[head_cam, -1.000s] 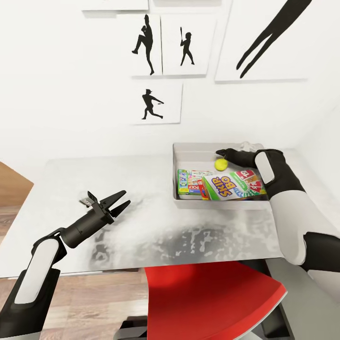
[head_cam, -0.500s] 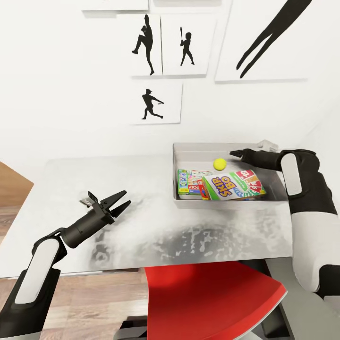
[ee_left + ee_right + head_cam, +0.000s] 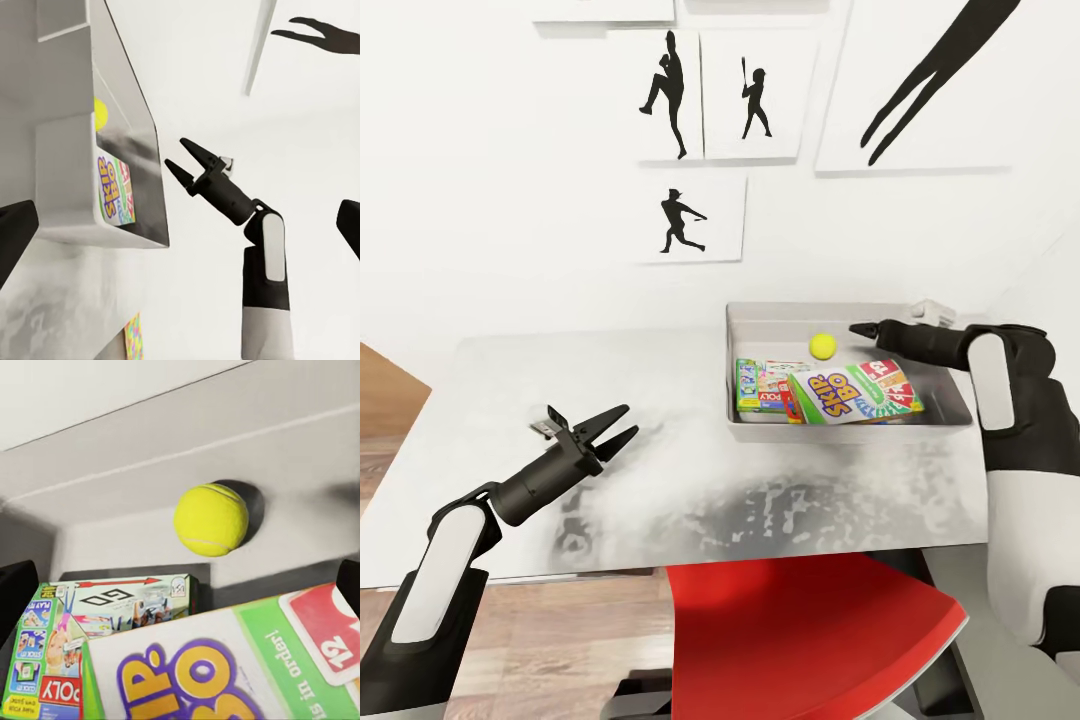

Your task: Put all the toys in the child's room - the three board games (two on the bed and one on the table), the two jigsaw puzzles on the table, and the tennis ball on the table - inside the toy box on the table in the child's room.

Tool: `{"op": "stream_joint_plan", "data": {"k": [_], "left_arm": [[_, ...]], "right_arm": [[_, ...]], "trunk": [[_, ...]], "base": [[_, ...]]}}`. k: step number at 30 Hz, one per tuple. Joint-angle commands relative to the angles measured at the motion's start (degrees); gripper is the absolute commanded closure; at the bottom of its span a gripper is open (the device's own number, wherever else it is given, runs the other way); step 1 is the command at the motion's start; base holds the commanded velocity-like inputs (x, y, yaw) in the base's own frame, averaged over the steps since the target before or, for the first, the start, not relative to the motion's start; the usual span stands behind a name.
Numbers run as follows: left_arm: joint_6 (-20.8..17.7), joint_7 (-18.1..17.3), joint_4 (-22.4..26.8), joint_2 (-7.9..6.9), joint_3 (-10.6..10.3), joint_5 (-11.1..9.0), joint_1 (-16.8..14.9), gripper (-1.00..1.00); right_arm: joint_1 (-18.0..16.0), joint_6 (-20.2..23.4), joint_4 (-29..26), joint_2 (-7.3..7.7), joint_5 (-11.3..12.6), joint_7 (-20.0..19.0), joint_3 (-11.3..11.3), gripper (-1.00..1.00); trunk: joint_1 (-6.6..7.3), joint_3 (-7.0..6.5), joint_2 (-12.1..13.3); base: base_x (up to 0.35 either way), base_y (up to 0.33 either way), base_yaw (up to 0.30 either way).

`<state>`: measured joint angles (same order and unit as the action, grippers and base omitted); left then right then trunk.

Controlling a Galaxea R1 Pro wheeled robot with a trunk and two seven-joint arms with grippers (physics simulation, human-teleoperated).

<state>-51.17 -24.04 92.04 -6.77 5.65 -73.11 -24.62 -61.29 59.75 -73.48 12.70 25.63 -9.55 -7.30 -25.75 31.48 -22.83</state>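
Note:
The light-grey toy box (image 3: 732,345) stands on the table (image 3: 560,400) at the right. Inside lie a "Skip-Bo" board game (image 3: 855,392), a green-edged Monopoly board game (image 3: 760,385) and the tennis ball (image 3: 822,346) near the back wall. My right gripper (image 3: 860,328) hovers open over the box's back right, just right of the ball; its fingers (image 3: 15,592) frame the ball (image 3: 211,519). My left gripper (image 3: 622,422) is open and holds nothing, low over the table left of the box. A small multicoloured flat patch (image 3: 133,335), like a puzzle mat, shows in the left wrist view.
A red chair (image 3: 800,620) sits under the table's front edge. Black silhouette baseball pictures (image 3: 690,215) hang on the white wall behind. Wood-plank floor (image 3: 390,400) shows at the left.
My right gripper has pulled back to the right, away from the tennis ball, which stays in the toy box. The left arm has not moved.

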Motion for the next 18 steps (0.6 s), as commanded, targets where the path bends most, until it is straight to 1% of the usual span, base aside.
{"op": "stream_joint_plan", "data": {"k": [1, 4, 5, 8, 9, 12, 14, 15, 18], "left_arm": [[-0.3, -0.1, 0.0, 0.01, 0.1, 0.0, 0.0, -1.00], [-0.3, -0.7, 0.0, 0.01, 0.1, 0.0, 0.0, -1.00], [-0.3, -0.7, 0.0, 0.01, 0.1, 0.0, 0.0, -1.00], [0.0, -2.7, 0.0, 0.01, 0.1, 0.1, 0.0, -1.00], [0.0, -2.7, 0.0, 0.01, 0.1, 0.1, 0.0, -1.00], [0.3, -4.5, 0.0, 0.02, 0.0, 0.4, 0.2, -1.00], [0.3, -5.2, 0.0, 0.03, -0.1, 0.6, 0.3, -1.00], [0.3, -5.2, 0.0, 0.03, -0.1, 0.6, 0.3, -1.00], [0.3, -6.0, 0.0, 0.04, -0.3, 0.7, 0.4, -1.00]], "right_arm": [[0.0, 0.2, 0.0, -0.01, -0.6, -0.6, -0.1, -1.00], [0.6, 0.2, -2.7, 0.02, -0.1, -0.6, -0.1, -1.00], [0.6, 0.2, -2.7, 0.02, -0.1, -0.6, -0.1, -1.00], [2.1, 0.2, -7.6, 0.09, 0.7, -0.6, -0.1, -1.00], [2.1, 0.2, -7.6, 0.09, 0.7, -0.6, -0.1, -1.00], [4.3, 0.2, -12.7, 0.24, 1.9, -0.6, -0.3, -1.00], [5.6, 0.2, -15.0, 0.49, 2.8, -0.6, -0.6, -1.00], [5.6, 0.2, -15.0, 0.49, 2.8, -0.6, -0.6, -1.00], [6.6, 0.2, -16.9, 1.36, 3.7, -0.6, -0.9, -1.00]], "trunk": [[-0.03, 0.08, -0.1], [-0.03, 0.08, -0.1], [-0.03, 0.08, -0.1], [-0.03, 0.08, -0.1], [-0.03, 0.08, -0.1], [-0.03, 0.08, -0.1], [-0.03, 0.08, -0.1], [-0.03, 0.08, -0.1], [-0.03, 0.08, -0.1]], "base": [[0.000, 0.000, 0.000], [0.000, 0.000, 0.000], [0.000, 0.000, 0.000], [0.000, 0.000, 0.000], [0.000, 0.000, 0.000], [0.000, 0.000, 0.000], [-0.043, 0.000, 0.000], [-0.063, 0.000, 0.000], [-0.158, 0.000, 0.000]]}}
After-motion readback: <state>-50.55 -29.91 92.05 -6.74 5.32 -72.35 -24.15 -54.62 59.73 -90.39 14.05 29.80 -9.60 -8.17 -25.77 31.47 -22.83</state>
